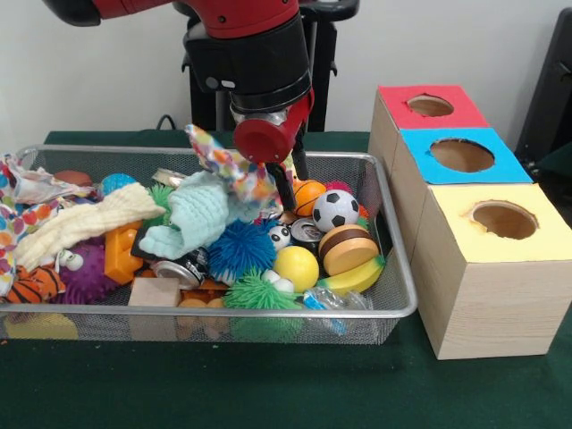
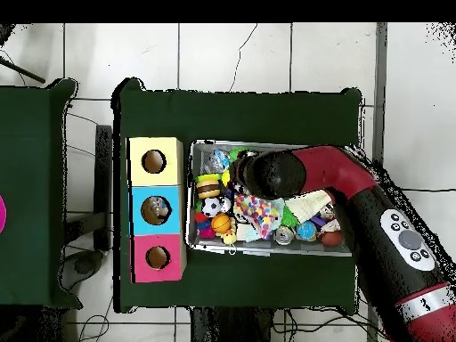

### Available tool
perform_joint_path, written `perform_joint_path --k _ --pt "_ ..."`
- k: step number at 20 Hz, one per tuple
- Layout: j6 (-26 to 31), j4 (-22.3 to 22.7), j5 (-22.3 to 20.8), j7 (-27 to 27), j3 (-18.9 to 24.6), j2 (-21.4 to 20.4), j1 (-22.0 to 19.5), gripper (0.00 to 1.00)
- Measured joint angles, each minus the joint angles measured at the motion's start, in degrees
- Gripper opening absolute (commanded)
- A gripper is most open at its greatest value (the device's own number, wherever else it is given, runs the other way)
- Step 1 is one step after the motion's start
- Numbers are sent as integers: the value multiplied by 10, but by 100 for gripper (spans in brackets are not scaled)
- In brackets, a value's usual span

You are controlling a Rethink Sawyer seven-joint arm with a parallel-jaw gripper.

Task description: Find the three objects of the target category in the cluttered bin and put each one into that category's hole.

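While my gripper (image 1: 284, 183) hangs over the middle of the bin (image 1: 393, 308), I can't tell whether it's pinching anything (polka-dot cloth (image 1: 228, 165) bunches right beside it). I'd say I'm mid-search: one crinkly printed bag (image 1: 27, 192) sits at the frame's left edge. Next move probably needs lifting clear, then shifting left. Open room is above; three boxes (image 1: 496, 268) crowd the right rim.

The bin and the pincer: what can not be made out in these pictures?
- Pincer, front view: the polka-dot cloth is right beside it, so whether it's pinching anything is unclear.
- Bin, overhead view: the arm hides its middle.
- Blue box, overhead view: something lies in its hole, too small to name.
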Motion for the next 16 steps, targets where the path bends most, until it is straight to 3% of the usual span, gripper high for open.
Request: perform_joint_path --k 16 --pt "0 -14 -17 0 2 30 4 100"
